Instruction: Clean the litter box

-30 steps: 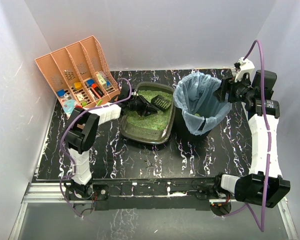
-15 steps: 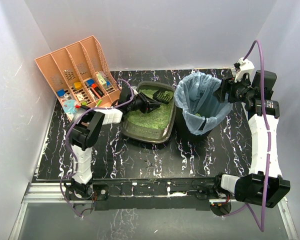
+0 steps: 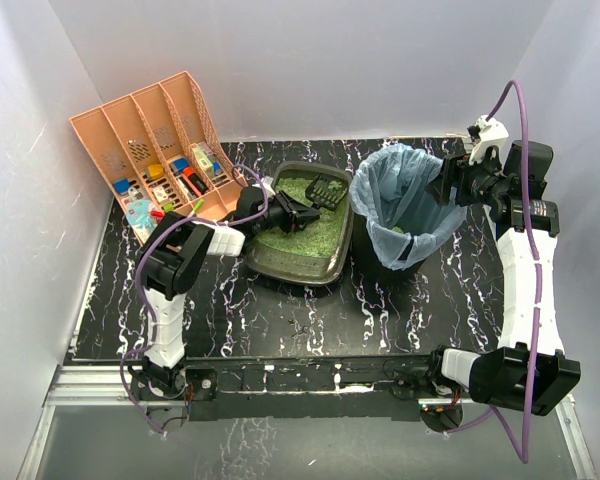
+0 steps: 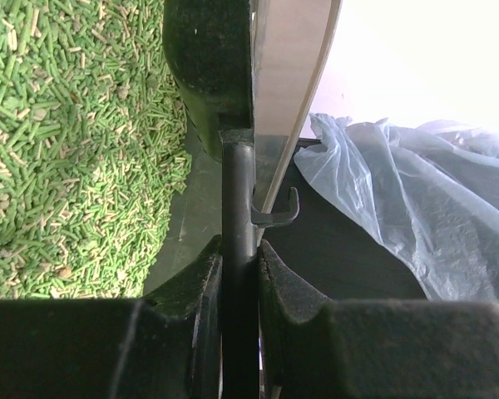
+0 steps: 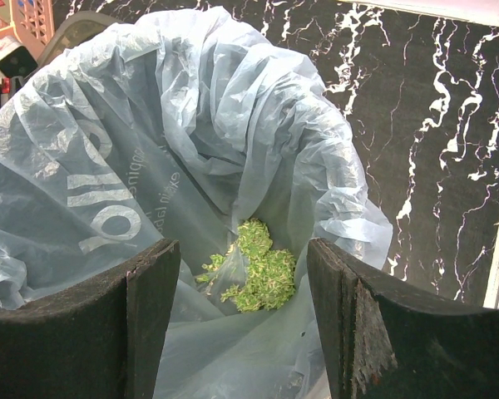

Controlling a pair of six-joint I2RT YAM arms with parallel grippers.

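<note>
- Your left gripper (image 3: pixel 283 212) is clamped on the handle of the scoop (image 3: pixel 327 190), whose head points to 2 o'clock over the far end of the litter box (image 3: pixel 292 273).
- The litter box sits mid-table, and the bin (image 3: pixel 372 195) stands just beside it at 3 o'clock. Your left gripper is nearer.
- Your right gripper (image 3: pixel 448 186) has its fingers apart at the bin's 3 o'clock rim.
- Count: one litter box, one scoop, one bin.

Top external: high behind the near edge, facing the far edge; whole worktop (image 3: pixel 280 310) seen.
Left wrist: close over litter box (image 4: pixel 187 216), facing the right edge.
Right wrist: close, looking down into bin (image 5: pixel 108 191).
Shared: bin, all three.
</note>
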